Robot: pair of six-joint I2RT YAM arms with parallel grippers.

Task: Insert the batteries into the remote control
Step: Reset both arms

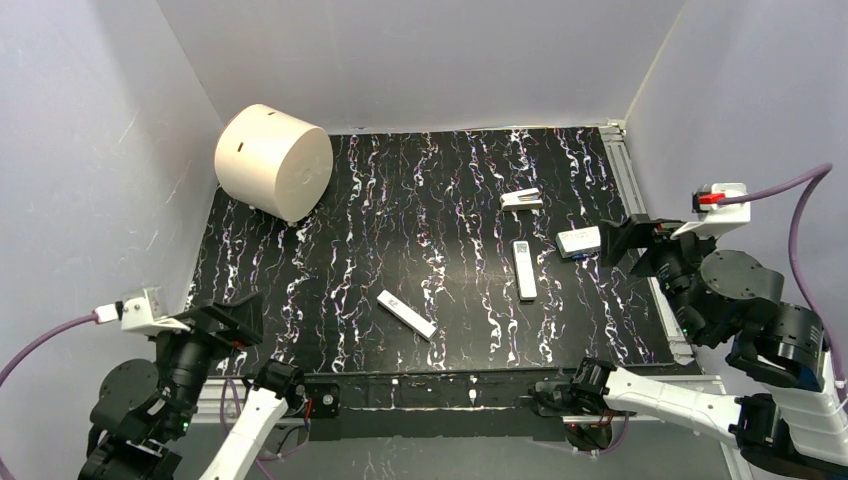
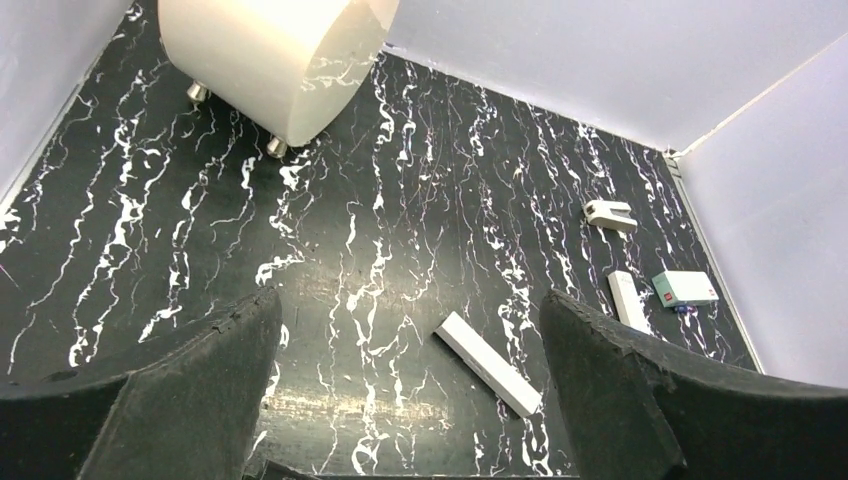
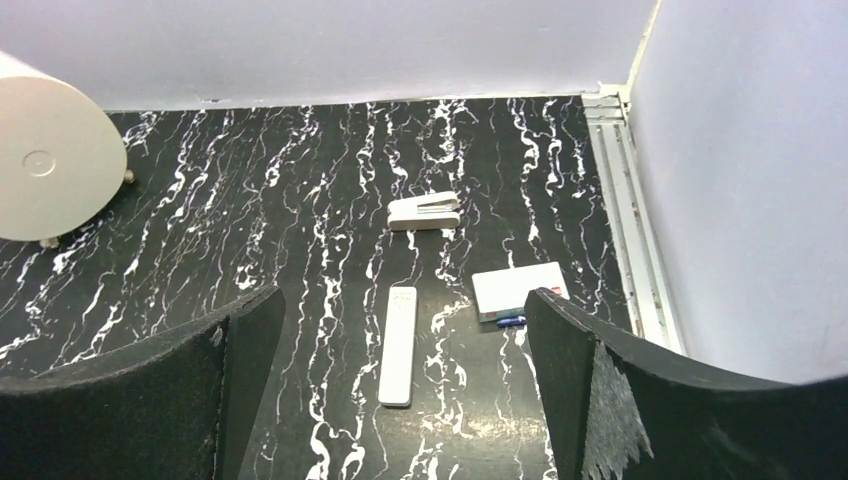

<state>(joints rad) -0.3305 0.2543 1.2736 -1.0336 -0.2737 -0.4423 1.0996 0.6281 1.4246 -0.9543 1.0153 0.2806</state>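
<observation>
the left pincer (image 2: pixel 410 305) hangs at the lower left of the top view, over the near left corner of the black marbled desk (image 1: pixel 400 225). its jaws are spread wide with nothing between them. the right pincer (image 3: pixel 402 300) is at the right edge of the top view, jaws also wide apart and empty.

the remote control (image 1: pixel 525 268) lies flat on the desk, right of centre in the top view, its long side running up and down the frame and a small grey patch near its far end. in the right wrist view it sits low in the middle, between the two fingers (image 3: pixel 180 390).

just right of it, a white box (image 1: pixel 579 241) with a red mark lies flat. a small dark bluish piece (image 3: pixel 510 321) touches the box's near edge, too small to identify. above the remote is a small white wedge-shaped item (image 1: pixel 522 199). a plain white strip (image 1: pixel 406 314) lies at a slant near the desk's middle, well left of the remote. a cream cylinder (image 1: pixel 272 160) rests on its side at the upper left.
</observation>
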